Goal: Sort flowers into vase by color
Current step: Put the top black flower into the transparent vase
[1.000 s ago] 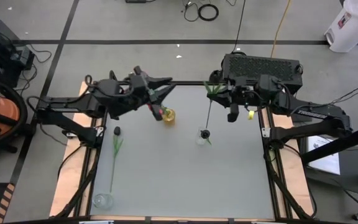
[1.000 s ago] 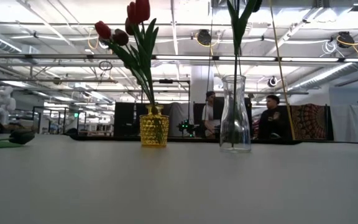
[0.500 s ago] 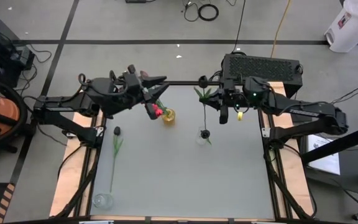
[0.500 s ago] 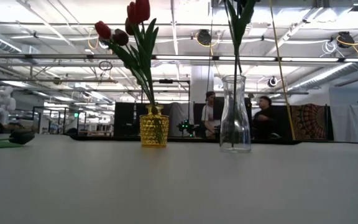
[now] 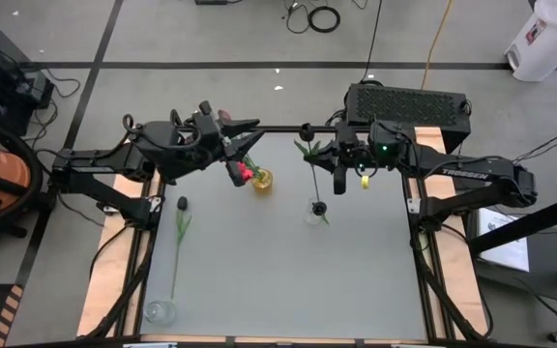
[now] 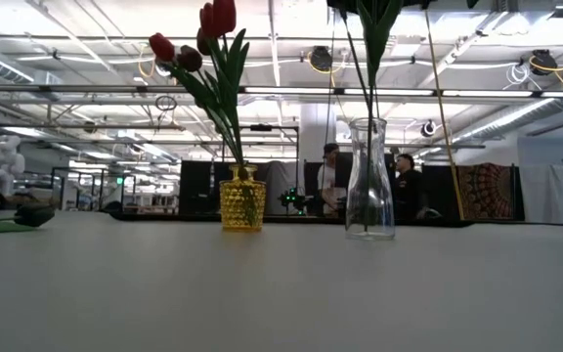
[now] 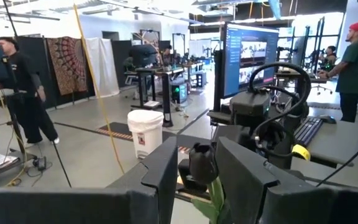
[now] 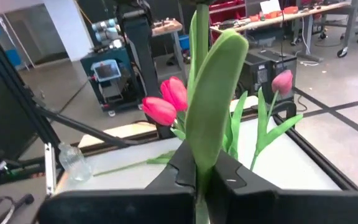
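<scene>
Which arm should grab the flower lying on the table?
Left. The lying flower is on its side, near the left gripper, which is open; the right gripper is shut on a tulip.

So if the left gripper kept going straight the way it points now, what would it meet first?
Probably the right gripper. In the high view the left gripper points across the table's back edge toward it, and the left wrist view shows that arm directly ahead, past a dark flower head. Depth is unclear.
</scene>
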You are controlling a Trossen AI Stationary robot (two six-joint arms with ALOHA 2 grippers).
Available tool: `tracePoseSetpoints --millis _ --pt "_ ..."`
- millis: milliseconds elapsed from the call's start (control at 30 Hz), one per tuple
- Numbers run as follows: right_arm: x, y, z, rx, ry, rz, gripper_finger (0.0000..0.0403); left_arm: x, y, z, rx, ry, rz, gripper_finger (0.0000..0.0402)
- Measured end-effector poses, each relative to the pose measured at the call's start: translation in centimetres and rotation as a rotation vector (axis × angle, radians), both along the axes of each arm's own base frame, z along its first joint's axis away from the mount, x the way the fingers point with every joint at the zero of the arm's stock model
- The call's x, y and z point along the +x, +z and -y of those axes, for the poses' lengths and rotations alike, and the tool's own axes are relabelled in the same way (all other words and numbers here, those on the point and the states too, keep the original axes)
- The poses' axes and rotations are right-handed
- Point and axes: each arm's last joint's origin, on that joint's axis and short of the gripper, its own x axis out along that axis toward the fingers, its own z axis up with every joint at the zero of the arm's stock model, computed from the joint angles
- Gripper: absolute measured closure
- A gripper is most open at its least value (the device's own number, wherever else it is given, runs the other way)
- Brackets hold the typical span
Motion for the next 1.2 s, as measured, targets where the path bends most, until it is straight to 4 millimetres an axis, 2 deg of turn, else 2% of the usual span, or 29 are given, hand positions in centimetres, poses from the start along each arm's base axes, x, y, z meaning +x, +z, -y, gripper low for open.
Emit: tracePoseSetpoints --millis 267,700,1200 --pt "-0.01 0.00 0.00 -0.071 0.008 -0.005 0.0402 0.00 0.00 0.00 0.001 0.000 0.000 0.0281" --pt "0.17 -0.24 -0.05 -0.018 0.010 -0.015 0.0402 0.01 -0.03 0.00 0.002 0.000 -0.003 0.0281" --pt "0.18 -0.16 -0.05 0.005 0.008 -0.005 0.0378 0.02 -0.05 0.00 0.002 0.000 -0.004 0.0281"
